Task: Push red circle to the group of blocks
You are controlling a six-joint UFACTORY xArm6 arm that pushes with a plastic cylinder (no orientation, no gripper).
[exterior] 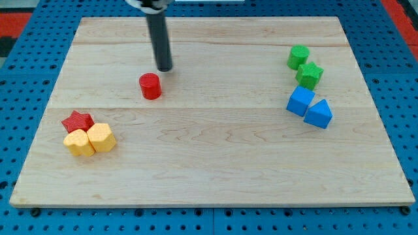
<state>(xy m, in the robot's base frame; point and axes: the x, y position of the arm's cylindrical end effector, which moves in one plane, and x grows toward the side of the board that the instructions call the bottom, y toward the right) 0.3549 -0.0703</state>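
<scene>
The red circle (151,85) is a short red cylinder on the wooden board, left of centre towards the view's top. My tip (164,69) stands just above and to the right of it, close but apart by a small gap. A group of blocks lies at the view's lower left: a red star (77,121), a yellow heart-like block (79,142) and a yellow hexagon (102,137), all touching. The red circle is well above and to the right of that group.
At the view's right are a green cylinder (298,57), a green star (309,75), a blue cube (300,101) and a blue triangle-like block (319,113), close together. The wooden board (209,176) lies on a blue perforated table.
</scene>
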